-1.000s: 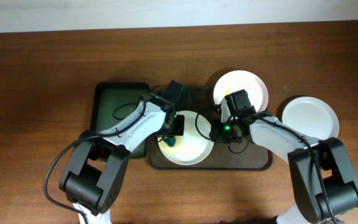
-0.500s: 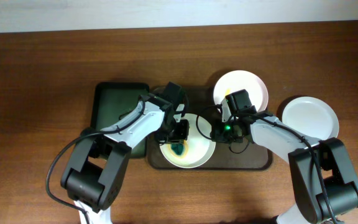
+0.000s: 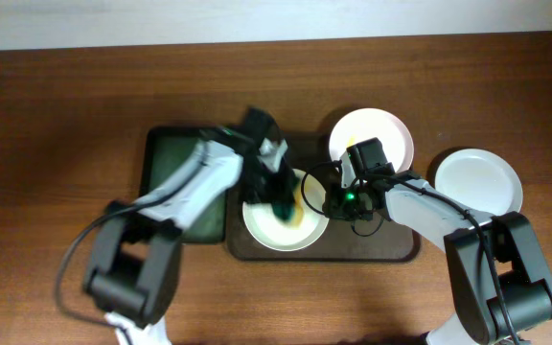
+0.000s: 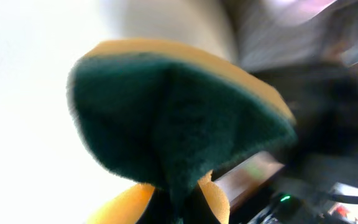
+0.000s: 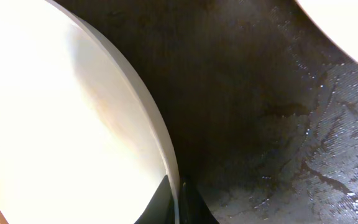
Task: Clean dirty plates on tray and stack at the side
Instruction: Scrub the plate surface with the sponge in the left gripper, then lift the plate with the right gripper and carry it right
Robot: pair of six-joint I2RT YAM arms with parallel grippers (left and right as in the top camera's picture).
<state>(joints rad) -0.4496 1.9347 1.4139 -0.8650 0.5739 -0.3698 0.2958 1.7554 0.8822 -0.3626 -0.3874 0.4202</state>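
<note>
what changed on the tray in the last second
The left claw, shut on the sponge, swept it across the plate from the near-left part toward the middle. The right claw still pinches that plate's rim; the tray and the other two plates stayed put.

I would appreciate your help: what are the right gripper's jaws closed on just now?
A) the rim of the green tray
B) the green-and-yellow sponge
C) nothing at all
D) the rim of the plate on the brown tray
D: the right wrist view shows the jaws of the right gripper pinching the rim of the plate on the tray; the sponge sits in the left gripper.
</note>
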